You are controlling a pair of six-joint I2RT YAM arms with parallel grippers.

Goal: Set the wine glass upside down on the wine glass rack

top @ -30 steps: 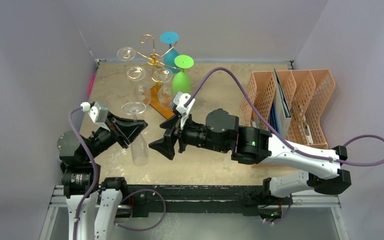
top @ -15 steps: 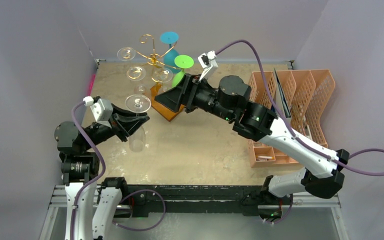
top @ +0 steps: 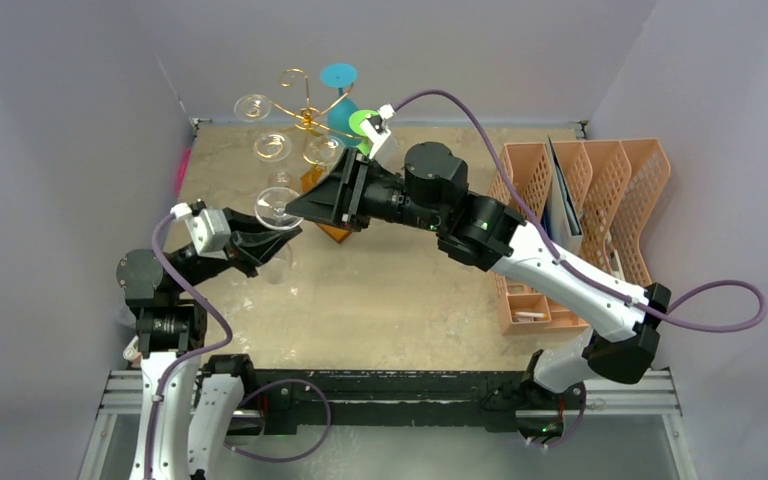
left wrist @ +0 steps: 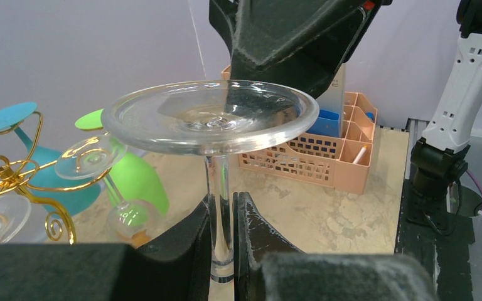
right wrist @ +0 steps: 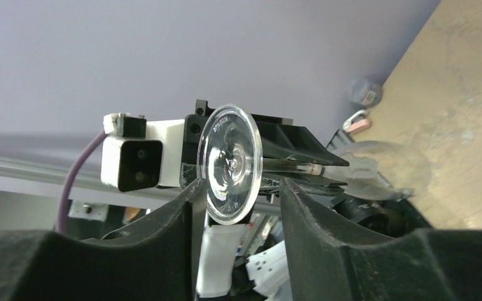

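Gripping the wine glass by its stem, foot up, the left gripper has its jaws clamped just in front of the wine glass rack. The right gripper, jaws spread either side of the foot, covers part of the rack's base. Clear glasses, a green glass and a teal glass hang on the rack. Half a second ago the right gripper sat farther from the foot.

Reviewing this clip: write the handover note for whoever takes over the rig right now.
Left claw: shut on the stem of the clear wine glass, held upside down, foot up.
Right claw: open, fingers either side of the glass's foot, no grip.
Wine glass rack: at the back of the table, other glasses hanging on it.
Done: glass gripped and inverted.
Still to do: pass it to the right claw, carry it to a free rack arm, hang it, release.
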